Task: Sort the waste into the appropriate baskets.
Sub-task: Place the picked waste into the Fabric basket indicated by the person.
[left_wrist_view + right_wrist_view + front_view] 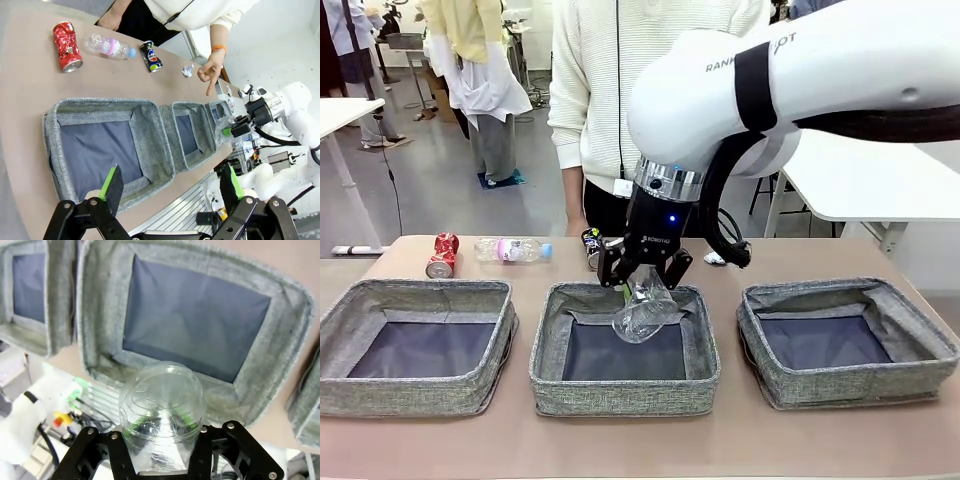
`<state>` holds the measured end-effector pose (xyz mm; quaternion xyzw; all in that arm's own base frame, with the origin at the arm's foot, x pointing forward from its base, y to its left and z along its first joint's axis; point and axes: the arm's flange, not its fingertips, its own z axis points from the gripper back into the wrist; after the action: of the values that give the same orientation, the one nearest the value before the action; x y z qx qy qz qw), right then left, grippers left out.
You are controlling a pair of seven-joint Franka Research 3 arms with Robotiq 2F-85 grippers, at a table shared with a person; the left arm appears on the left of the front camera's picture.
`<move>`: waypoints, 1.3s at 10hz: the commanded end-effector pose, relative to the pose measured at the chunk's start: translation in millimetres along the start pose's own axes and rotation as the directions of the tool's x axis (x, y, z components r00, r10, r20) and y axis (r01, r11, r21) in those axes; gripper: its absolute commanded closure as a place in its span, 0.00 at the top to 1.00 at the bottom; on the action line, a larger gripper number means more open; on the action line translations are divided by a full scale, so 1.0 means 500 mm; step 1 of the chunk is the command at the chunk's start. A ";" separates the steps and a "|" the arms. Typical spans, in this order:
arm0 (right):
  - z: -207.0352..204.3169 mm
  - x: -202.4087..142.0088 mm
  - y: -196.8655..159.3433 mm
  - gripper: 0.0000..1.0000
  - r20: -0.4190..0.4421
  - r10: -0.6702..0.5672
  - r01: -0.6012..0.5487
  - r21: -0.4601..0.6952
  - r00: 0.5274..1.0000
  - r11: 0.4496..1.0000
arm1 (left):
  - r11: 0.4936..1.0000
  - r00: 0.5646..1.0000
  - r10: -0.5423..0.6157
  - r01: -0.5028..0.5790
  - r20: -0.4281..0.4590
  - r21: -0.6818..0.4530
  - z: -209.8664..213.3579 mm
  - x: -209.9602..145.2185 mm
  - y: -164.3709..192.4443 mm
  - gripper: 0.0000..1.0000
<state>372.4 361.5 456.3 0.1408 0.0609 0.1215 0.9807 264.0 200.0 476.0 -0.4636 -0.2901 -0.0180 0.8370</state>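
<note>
One crumpled clear plastic cup [645, 312] hung from the right gripper [646, 284], jaws pinched narrow on it. We logged it poised directly above the middle basket [620, 395] and not yet let go. We judged this basket to be the one chosen for plastics.

Two further baskets flanked it, the left basket [410, 395] and the right basket [840, 385], each showing a dark bottom.

Four items waited on the table [740, 440] along the far side, presumably within later reach:
- crushed red can [442, 255]
- clear bottle [512, 249], pink label, blue cap, lying on its side
- dark printed can [151, 56], red, white and blue roundel, lettering too small to read
- white paper wad [187, 71]

The left gripper [171, 176] hovered by the left basket, jaws wide, holding nothing.

A person's hand [209, 72] pointed down near the wad.

Legible on the right arm's shell: "RANK" and "OT".
</note>
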 end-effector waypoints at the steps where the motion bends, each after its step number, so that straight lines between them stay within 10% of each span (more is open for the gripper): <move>1: 0.016 -0.017 -0.009 0.16 0.029 0.007 -0.008 0.035 1.000 0.999 | 1.000 1.000 -0.019 0.019 0.015 -0.018 -0.001 0.003 -0.002 1.00; 2: 0.015 -0.016 -0.010 0.72 0.040 0.006 -0.008 0.036 0.999 0.999 | 1.000 1.000 -0.019 0.019 0.015 -0.018 -0.001 0.003 -0.002 1.00; 3: 0.015 -0.017 -0.010 0.72 0.042 0.014 -0.016 0.033 0.999 0.999 | 1.000 1.000 -0.019 0.019 0.015 -0.018 -0.001 0.003 -0.002 1.00; 4: 0.016 -0.016 -0.011 1.00 0.038 0.016 -0.018 0.037 0.999 0.999 | 1.000 1.000 -0.019 0.019 0.015 -0.018 -0.001 0.003 -0.002 1.00; 13: 0.025 -0.019 -0.018 1.00 0.009 0.033 -0.034 0.112 0.999 0.993 | 1.000 1.000 -0.019 0.019 0.015 -0.018 -0.001 0.003 -0.002 1.00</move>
<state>370.8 358.4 467.6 0.1581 0.0540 0.1203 0.9786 264.0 200.0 476.0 -0.4636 -0.2901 -0.0180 0.8370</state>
